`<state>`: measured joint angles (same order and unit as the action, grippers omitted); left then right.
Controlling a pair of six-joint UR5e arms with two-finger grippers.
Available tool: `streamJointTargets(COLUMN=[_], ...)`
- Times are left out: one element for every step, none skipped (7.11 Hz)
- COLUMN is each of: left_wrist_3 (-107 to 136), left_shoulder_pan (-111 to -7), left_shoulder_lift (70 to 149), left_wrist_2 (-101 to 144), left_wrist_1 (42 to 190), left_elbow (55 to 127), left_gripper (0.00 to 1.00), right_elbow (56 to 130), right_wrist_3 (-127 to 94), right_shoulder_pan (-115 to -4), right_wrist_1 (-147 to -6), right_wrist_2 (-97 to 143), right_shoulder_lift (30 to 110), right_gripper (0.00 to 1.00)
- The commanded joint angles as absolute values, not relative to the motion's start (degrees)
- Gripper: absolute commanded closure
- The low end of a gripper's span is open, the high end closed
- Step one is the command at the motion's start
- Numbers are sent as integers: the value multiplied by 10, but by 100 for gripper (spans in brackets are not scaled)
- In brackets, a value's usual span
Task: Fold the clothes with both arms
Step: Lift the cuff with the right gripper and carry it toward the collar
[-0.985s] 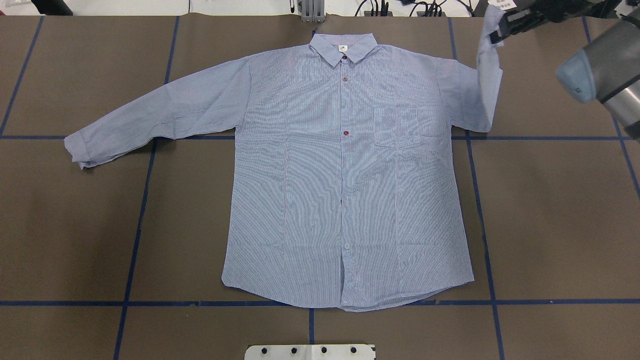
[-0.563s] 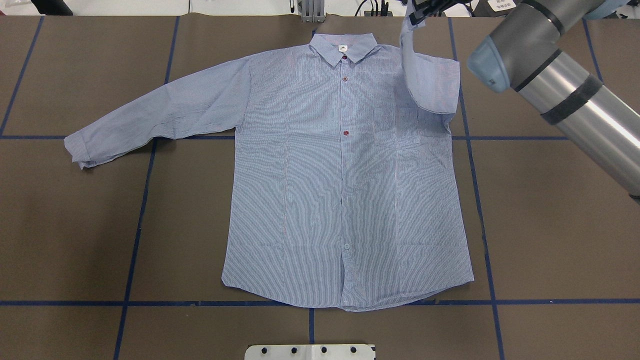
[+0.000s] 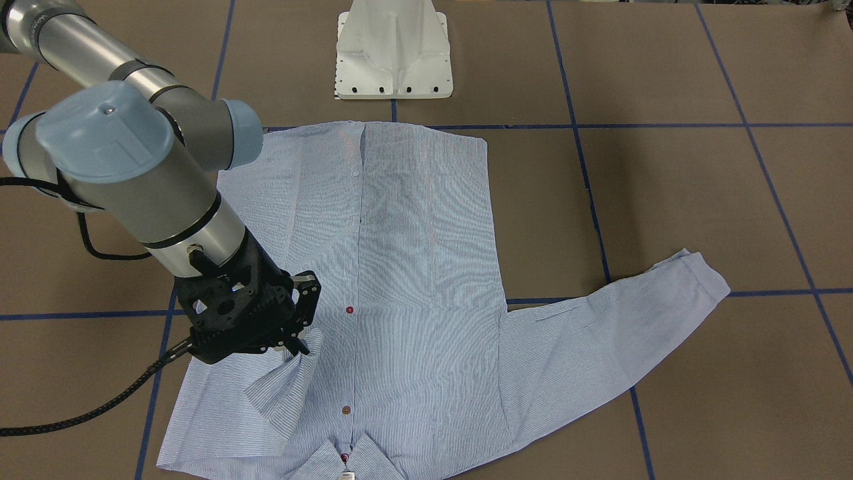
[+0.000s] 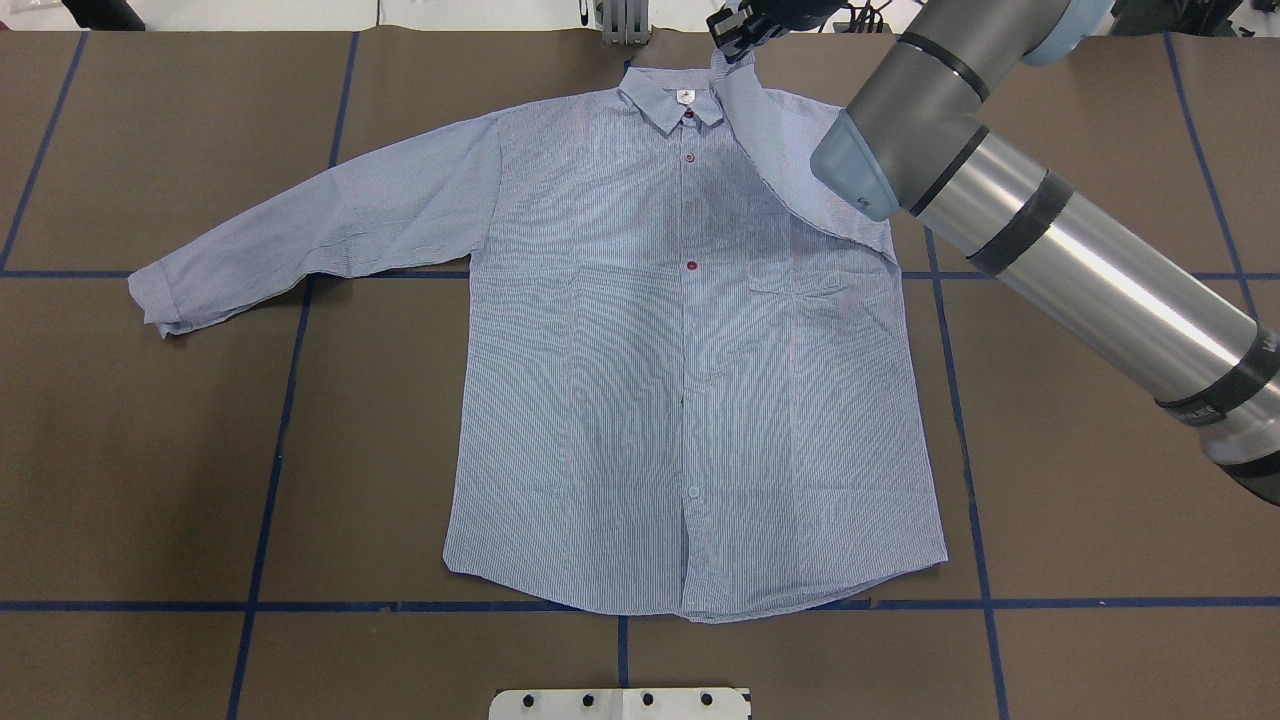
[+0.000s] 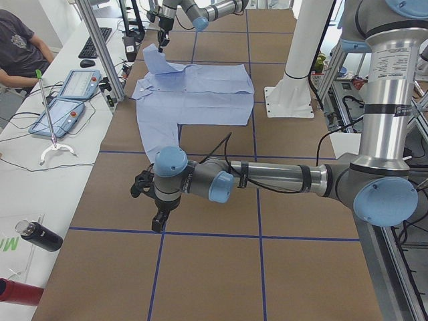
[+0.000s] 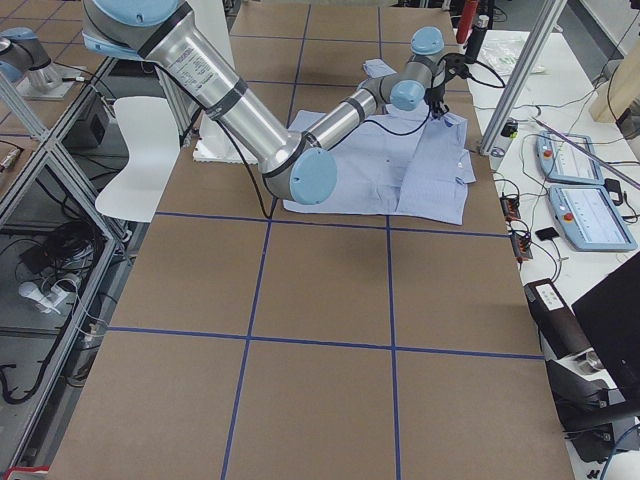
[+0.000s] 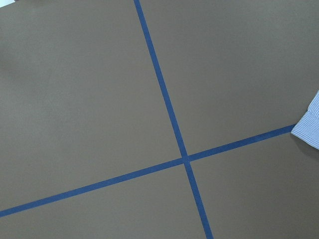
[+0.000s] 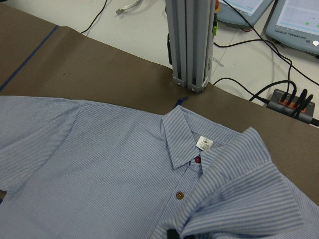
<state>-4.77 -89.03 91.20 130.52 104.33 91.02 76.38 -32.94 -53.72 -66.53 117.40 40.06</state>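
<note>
**knotty_ur5:** Two arms on this rig, but only one has any cloth. The shirt lies flat and buttoned, front up, in the middle of the table, hem toward the robot and collar at the far side. The right gripper has its jaws pinched on the end of the right sleeve and holds it up over the chest, just beside the collar. Why so high?

**seam_ripper:** My guess is it wants the sleeve to hang clear, so the cloth doesn't drag over the front and rumple it. With the end carried across like that, the fold falls at the shoulder, and the sleeve drapes in a diagonal from there.

**knotty_ur5:** Makes sense. And the left gripper?

**seam_ripper:** It's parked high over bare table, well away from the shirt body. Its wrist camera sees only tape lines and a corner of cuff at the edge. I can't tell if its jaws are spread or pressed together. The left sleeve lies stretched out flat on the table, untouched. I'd say that arm is waiting there because that cuff is its pickup.

**knotty_ur5:** So it's early, with the first sleeve not yet laid down.
</note>
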Motion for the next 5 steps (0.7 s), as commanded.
streamJointTargets(left_wrist_3=[-47, -47, -47, -47, -47], left_shoulder_pan=[-890, -890, -890, -890, -890], left_shoulder_lift=[911, 911, 911, 911, 911], left_wrist_2=[1305, 1305, 1305, 1305, 1305], left_wrist_1=[1043, 1043, 1043, 1043, 1043], left_elbow=[908, 908, 908, 907, 908], left_gripper=[0, 0, 0, 0, 0], right_elbow=[745, 713, 663, 604, 564], right_wrist_3=[-330, -330, -330, -330, -330], right_shoulder_pan=[-509, -489, -460, -434, -412], right_wrist_1=[-663, -662, -662, -661, -625], right_wrist_2=[1161, 1153, 1121, 1096, 1060], right_shoulder_lift=[389, 363, 326, 290, 284], right_gripper=[100, 100, 100, 100, 100])
